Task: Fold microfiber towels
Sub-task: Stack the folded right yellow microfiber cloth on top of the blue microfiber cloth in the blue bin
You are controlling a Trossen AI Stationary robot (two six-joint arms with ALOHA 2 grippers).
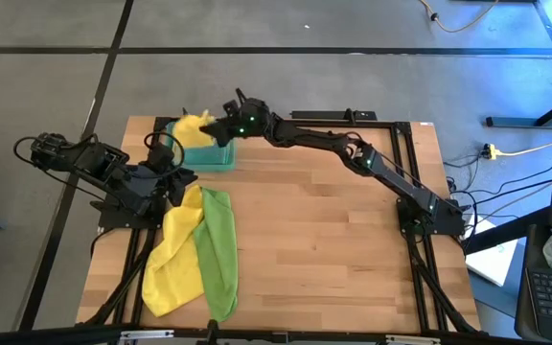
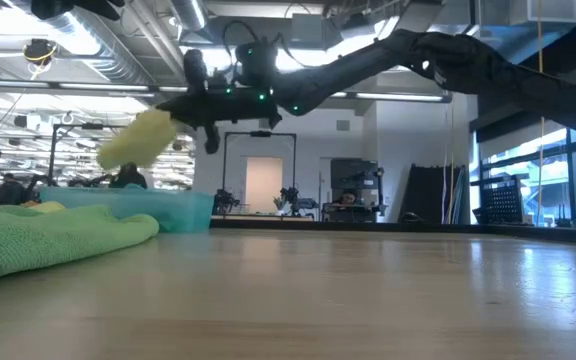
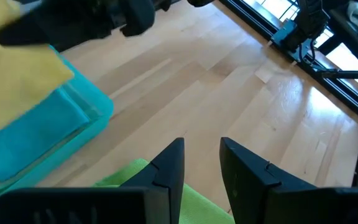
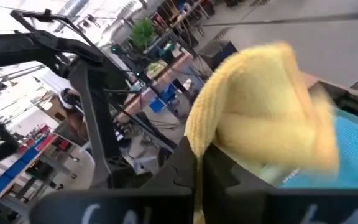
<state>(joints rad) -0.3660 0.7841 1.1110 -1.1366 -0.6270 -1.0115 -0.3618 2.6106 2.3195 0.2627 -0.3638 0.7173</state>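
The right gripper [image 1: 217, 127] reaches across the bench [image 1: 333, 249] to its far-left part and is clamped on a folded yellow towel [image 1: 195, 126], which bunches out past the fingertips. In the low view this towel [image 2: 136, 138] hangs in the air from the gripper [image 2: 190, 112], above the teal tray [image 2: 158, 208] and clear of its rim. In the right wrist view the yellow cloth [image 4: 260, 106] sits pinched just ahead of that arm's dark fingers, with teal showing under it.

The tray [image 1: 209, 157] stands near the far-left corner of the bench, directly below the held towel.

The left gripper [image 1: 175, 182] waits near the left edge of the bench, just on the near side of the tray. Its fingers [image 3: 166, 165] stand a narrow gap apart with nothing between them, poised over the far end of the bright green towel [image 3: 138, 171].

That green towel [image 1: 218, 249] lies loosely folded lengthwise, running from the left gripper toward the near edge of the bench. A second yellow towel [image 1: 173, 254] lies rumpled beside it, on the side nearer the left edge, touching it along their length.
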